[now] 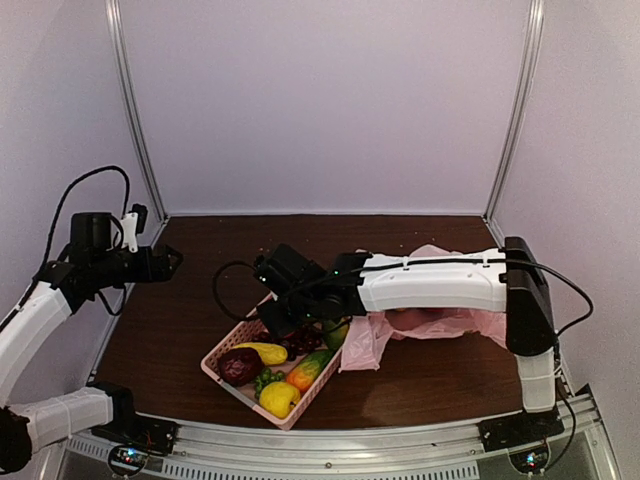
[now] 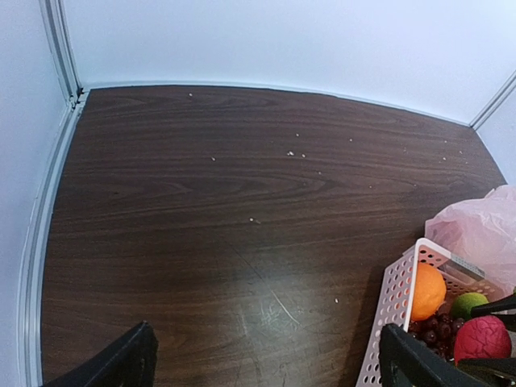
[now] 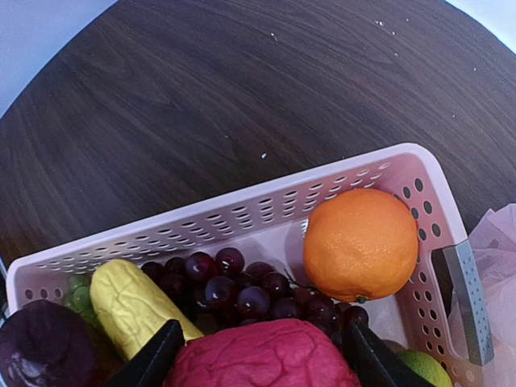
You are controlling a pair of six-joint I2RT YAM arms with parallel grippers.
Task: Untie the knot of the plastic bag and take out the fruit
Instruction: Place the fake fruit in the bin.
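Right gripper (image 3: 262,334): positioned over the pink latticed basket (image 3: 242,211), near its far end. Its fingers (image 3: 153,363) are clamped on a bumpy red fruit (image 3: 266,359), one on each flank. Whether that fruit rests on the basket's contents or hangs just above them cannot be told.

Inside the basket: an orange (image 3: 360,242) lies in the far left corner, touching the wall. A dark grape bunch (image 3: 242,294) lies beside the orange, directly beyond the red fruit.

Plastic bag (image 1: 440,325): lies slack and crumpled on the table (image 2: 201,201), to the right of the basket and touching its right side, under the right arm. Knot: cannot be made out (the arm covers most of the bag from above).

Left gripper (image 2: 266,330): raised well to the left of the basket, fingers (image 2: 121,363) wide apart, nothing between them.
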